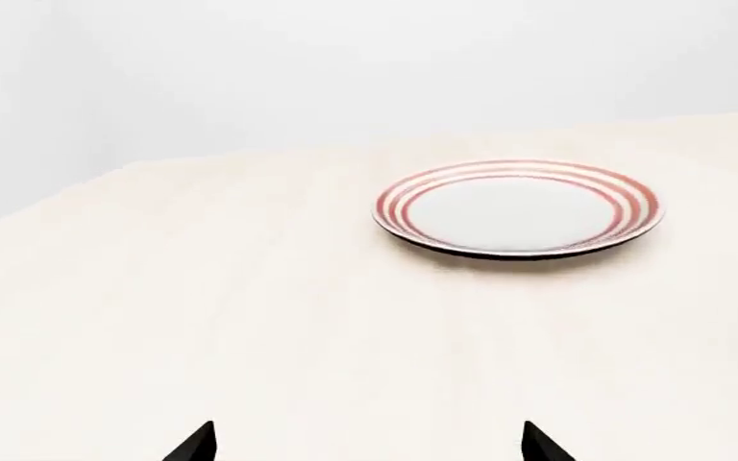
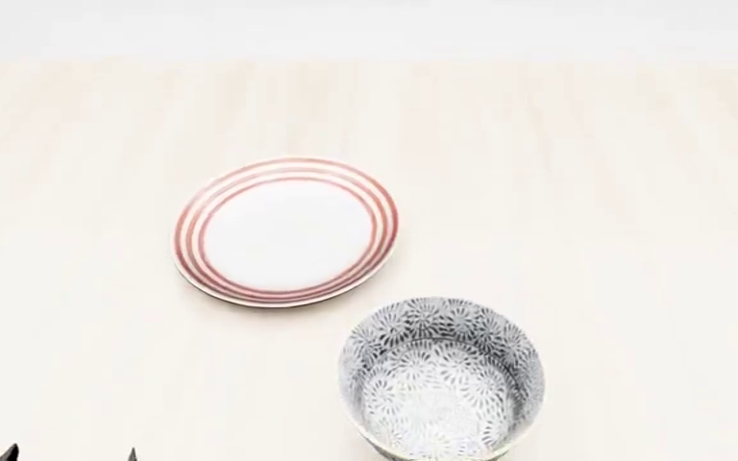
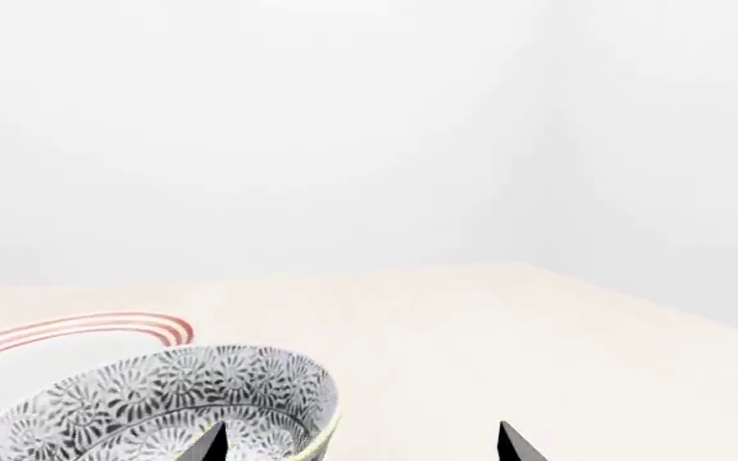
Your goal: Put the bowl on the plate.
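The plate (image 2: 285,230) lies flat on the table (image 2: 626,173), a little left of the middle in the head view. The bowl (image 2: 442,379) stands upright on the table nearer the robot and to the plate's right, just beside it, not on it.

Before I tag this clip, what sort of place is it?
Probably a bare simulated tabletop test scene: a pale wood-look table, blank white walls, and only the plate and the bowl on it.
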